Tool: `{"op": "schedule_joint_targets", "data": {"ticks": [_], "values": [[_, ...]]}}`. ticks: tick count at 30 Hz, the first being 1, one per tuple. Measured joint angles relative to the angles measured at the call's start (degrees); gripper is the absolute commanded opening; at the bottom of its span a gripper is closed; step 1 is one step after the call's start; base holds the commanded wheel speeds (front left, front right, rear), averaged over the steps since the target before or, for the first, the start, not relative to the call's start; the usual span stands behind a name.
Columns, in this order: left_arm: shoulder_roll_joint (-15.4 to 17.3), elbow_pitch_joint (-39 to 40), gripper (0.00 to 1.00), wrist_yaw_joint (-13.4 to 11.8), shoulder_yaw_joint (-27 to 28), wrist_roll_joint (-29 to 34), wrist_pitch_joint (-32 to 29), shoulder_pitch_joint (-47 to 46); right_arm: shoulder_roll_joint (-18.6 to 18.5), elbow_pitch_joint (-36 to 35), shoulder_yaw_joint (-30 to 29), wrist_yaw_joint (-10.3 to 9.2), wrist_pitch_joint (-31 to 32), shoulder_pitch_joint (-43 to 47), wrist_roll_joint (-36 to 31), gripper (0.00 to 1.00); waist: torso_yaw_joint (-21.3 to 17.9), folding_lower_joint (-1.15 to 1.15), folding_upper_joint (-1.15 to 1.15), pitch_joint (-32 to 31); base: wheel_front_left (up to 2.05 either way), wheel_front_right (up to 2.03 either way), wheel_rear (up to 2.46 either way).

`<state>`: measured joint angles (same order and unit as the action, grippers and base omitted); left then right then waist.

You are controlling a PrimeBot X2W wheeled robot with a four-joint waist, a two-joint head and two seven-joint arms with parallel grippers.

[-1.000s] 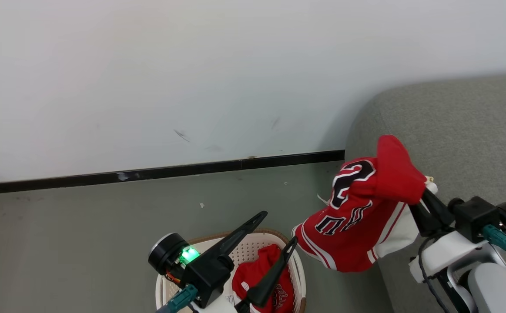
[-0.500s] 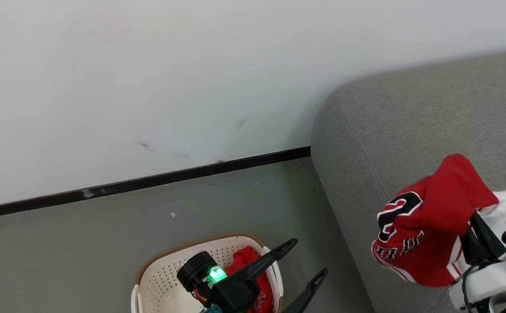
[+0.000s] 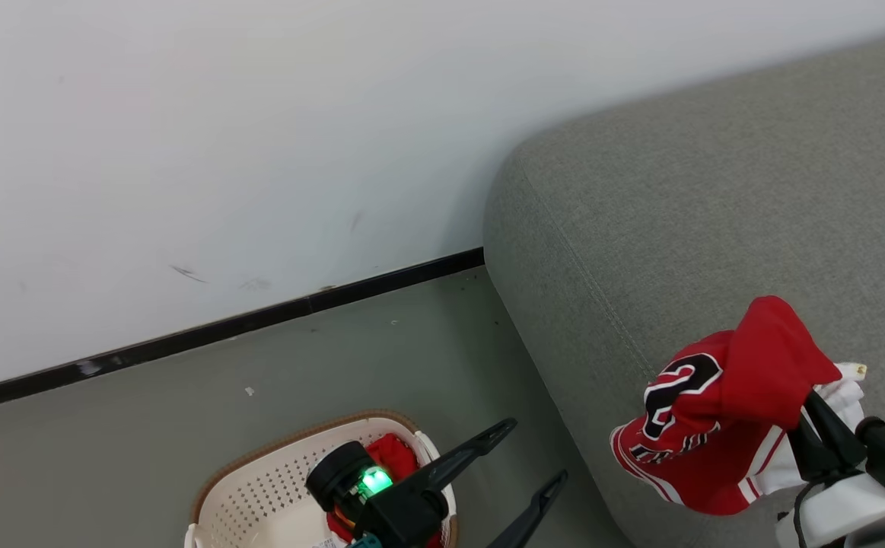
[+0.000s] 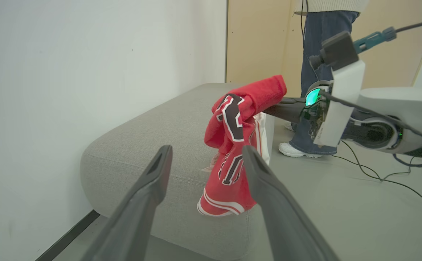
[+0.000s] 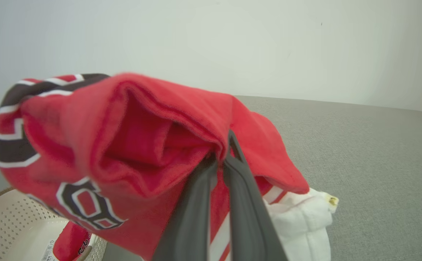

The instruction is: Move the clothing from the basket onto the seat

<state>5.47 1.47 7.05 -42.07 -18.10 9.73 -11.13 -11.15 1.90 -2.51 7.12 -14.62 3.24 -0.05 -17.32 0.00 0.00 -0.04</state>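
Head view: crumpled jersey [image 3: 705,426] near rounded fabric seat [image 3: 678,221].

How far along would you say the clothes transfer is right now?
Done: nothing lies on the seat yet. In hand: the right gripper is shut on the jersey, held over the seat's edge. Left: set it down, then fetch the shorts from the basket; the left gripper is open near it.
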Motion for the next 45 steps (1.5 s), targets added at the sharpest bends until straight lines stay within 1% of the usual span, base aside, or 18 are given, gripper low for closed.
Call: {"op": "schedule_joint_targets", "data": {"ticks": [3, 6, 11, 15, 16, 21, 24, 28, 33, 40, 43, 45], "values": [[0.3, 0.1, 1.0, -0.1, 0.9, 0.2, 0.1, 0.0, -1.2, 1.0, 1.5, 0.0, 0.0, -2.2, 1.3, 0.0, -0.7, 0.0, 0.0, 0.7, 0.0, 0.0, 0.0], [0.6, 0.5, 1.0, -0.9, 1.8, 0.6, 0.4, 0.0, -2.2, 2.6, 1.4, 0.01, 0.6, -6.5, 3.4, 0.0, -1.2, 0.0, 0.0, 1.7, 0.0, 0.0, 0.0], [1.6, 1.6, 1.0, -2.4, 3.3, 1.2, 0.4, -0.1, -5.5, 4.6, -0.7, 0.0, 2.7, -15.5, 6.1, 0.0, -1.5, 0.0, 0.0, 3.7, 0.0, 0.0, 0.0], [1.8, 3.1, 1.0, -3.7, 4.8, 2.5, 0.4, -0.5, -6.8, 6.3, -1.5, 0.01, 4.3, -21.2, 8.2, 0.0, -1.4, 0.0, 0.0, 5.5, 0.0, 0.0, 0.0], [2.0, 3.8, 1.0, -4.1, 5.3, 3.2, 0.4, -0.8, -7.7, 7.6, -2.6, 0.0, 4.8, -23.5, 8.8, 0.0, -1.2, 0.0, 0.0, 6.5, 0.0, 0.0, 0.0], [2.6, 5.6, 1.0, -5.4, 5.8, 4.4, 0.0, -1.7, -10.6, 11.3, -5.8, 0.0, 5.8, -28.8, 9.7, 0.0, -0.7, 0.0, 0.0, 9.1, 0.0, 0.0, 0.0], [3.5, 6.6, 1.0, -5.4, 5.3, 5.4, -0.8, -2.3, -12.0, 13.5, -6.8, 0.0, 6.4, -31.1, 10.1, 0.0, -0.2, 0.0, 0.0, 10.8, 0.0, 0.0, 0.0], [3.6, 8.3, 1.0, -5.4, 4.8, 6.9, -1.9, -3.6, -14.4, 16.9, -8.3, 0.0, 6.4, -33.8, 10.2, 0.0, 0.5, 0.0, 0.0, 13.1, 0.0, 0.0, 0.0], [3.8, 10.3, 1.0, -5.5, 4.3, 8.1, -3.2, -5.3, -16.3, 20.1, -10.4, 0.01, 6.4, -36.9, 10.6, 0.0, 1.7, 0.0, 0.0, 16.2, 0.0, 0.0, 0.0], [3.8, 12.2, 1.0, -5.4, 3.4, 9.4, -4.4, -7.6, -17.1, 23.2, -12.3, 0.01, 5.2, -40.7, 10.4, 0.0, 3.2, 0.0, 0.0, 19.8, 0.0, 0.0, 0.0], [3.8, 12.6, 1.0, -5.0, 2.7, 10.0, -5.5, -8.6, -17.4, 25.0, -12.8, 0.0, 4.4, -42.6, 9.2, 0.0, 4.0, 0.0, 0.0, 21.6, 0.0, 0.0, 0.0], [3.8, 12.9, 1.0, -4.9, 2.4, 10.2, -5.6, -9.2, -16.8, 26.6, -12.5, 0.01, 3.9, -42.6, 7.9, 0.0, 4.4, 0.0, 0.0, 22.8, 0.0, 0.0, 0.0]]}}
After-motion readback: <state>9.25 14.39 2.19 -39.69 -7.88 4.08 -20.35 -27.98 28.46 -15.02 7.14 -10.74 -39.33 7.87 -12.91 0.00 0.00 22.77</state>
